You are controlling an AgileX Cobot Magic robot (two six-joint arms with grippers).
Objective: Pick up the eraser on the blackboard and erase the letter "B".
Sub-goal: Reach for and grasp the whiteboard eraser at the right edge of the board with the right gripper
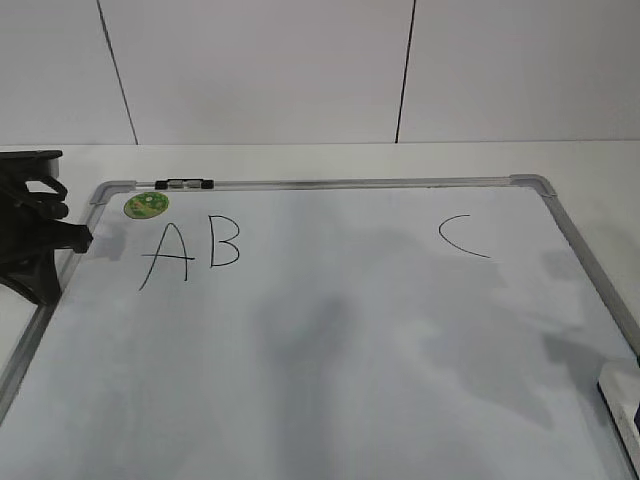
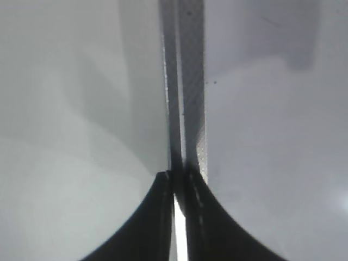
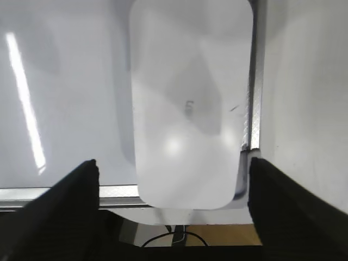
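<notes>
The blackboard is a white dry-erase board with a grey frame, lying flat. The letter "B" stands near its far left, between an "A" and a far-off "C". The eraser, a white rounded block, lies at the board's near right corner; only its edge shows in the exterior view. My right gripper is open, its fingers on either side of the eraser's near end and apart from it. My left gripper is shut and empty over the board's left frame, and shows in the exterior view.
A round green sticker sits at the board's far left corner. A small black-and-white clip sits on the far frame rail. In the right wrist view the table edge and a black cable lie just beyond the board's near frame.
</notes>
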